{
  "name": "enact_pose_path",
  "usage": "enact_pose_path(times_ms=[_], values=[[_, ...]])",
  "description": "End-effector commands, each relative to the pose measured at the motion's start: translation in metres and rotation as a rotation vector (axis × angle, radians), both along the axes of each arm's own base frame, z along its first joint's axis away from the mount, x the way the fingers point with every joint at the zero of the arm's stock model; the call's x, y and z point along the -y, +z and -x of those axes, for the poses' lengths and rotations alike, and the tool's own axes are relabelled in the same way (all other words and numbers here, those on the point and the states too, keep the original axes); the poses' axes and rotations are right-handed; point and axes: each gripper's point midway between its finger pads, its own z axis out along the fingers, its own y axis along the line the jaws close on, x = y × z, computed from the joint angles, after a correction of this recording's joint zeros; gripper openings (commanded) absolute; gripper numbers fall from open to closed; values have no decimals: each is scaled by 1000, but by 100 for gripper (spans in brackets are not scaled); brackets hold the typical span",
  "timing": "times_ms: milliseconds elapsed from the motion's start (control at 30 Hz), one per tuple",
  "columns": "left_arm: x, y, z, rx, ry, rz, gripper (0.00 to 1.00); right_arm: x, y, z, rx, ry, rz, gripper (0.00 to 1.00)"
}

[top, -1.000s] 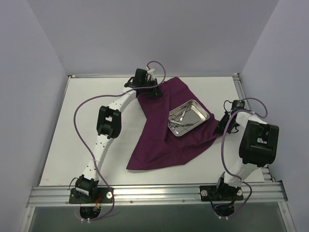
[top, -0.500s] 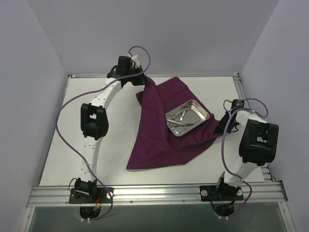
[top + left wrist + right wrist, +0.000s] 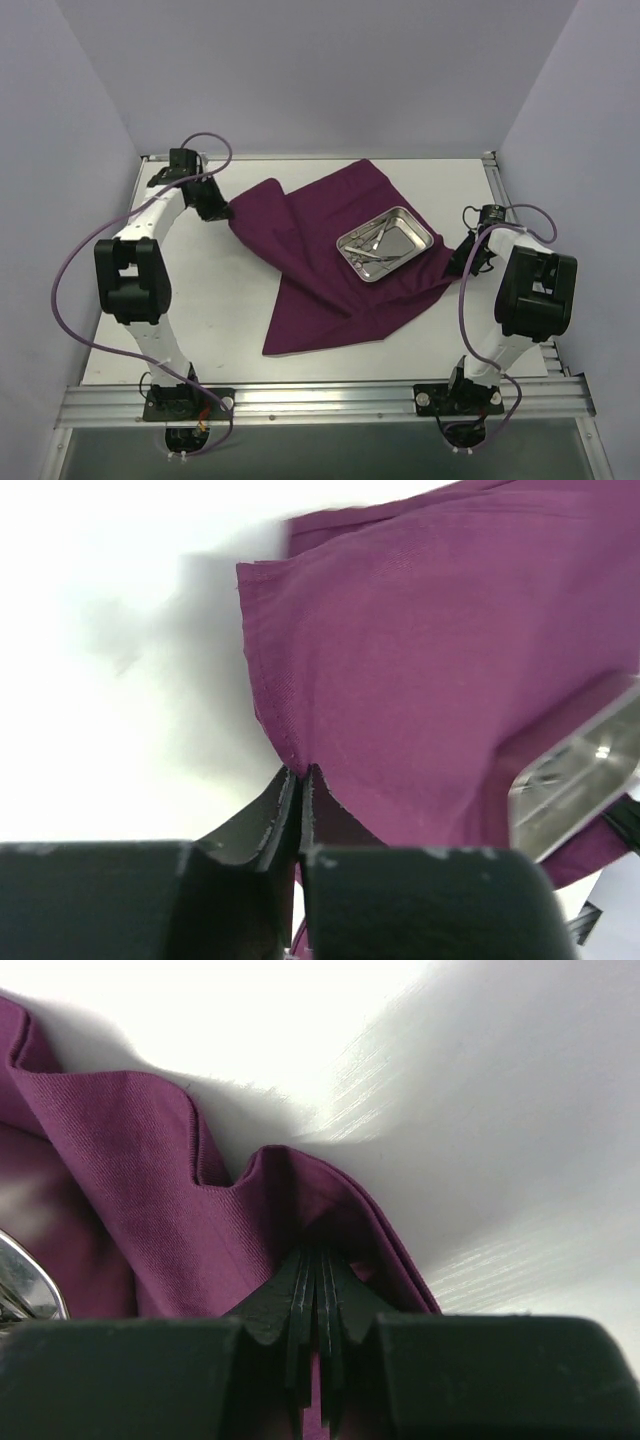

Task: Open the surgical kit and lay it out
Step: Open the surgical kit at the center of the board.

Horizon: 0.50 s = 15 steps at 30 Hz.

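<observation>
Maroon cloth wrap: lying half-spread mid-table, with the steel tray sitting on its right half. Left gripper is pinching the far-left corner; right gripper is clamping the right edge. Advice: be drawing the corners apart low, level and gently, lest the tray slide. Left arm is reaching far-left, extended. Right arm is sitting folded, elbow high.

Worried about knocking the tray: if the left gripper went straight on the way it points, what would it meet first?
The cloth wrap itself: the left gripper is shut on its edge, fabric bunched right ahead. The steel tray lies off to the side of that line, probably missed, though depth is unclear.
</observation>
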Motion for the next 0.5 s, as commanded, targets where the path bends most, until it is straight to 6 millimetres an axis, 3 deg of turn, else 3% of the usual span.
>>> enact_pose_path(times_ms=[0,67,100,167,400,467], values=[[-32,-5,36,-86,81,-47,11,22,-41,83,-337,-6,131,0],[-38,-27,56,-170,76,-65,12,22,-38,82,-329,-8,133,0],[-57,-33,59,-195,117,-70,12,17,-37,81,-319,-5,103,0],[-71,-45,73,-260,152,-97,12,15,-33,81,-315,-11,98,0],[-115,-39,83,-253,293,-128,17,15,-24,86,-310,-31,103,0],[-120,-37,81,-254,305,-108,26,14,-17,80,-291,-19,103,0]])
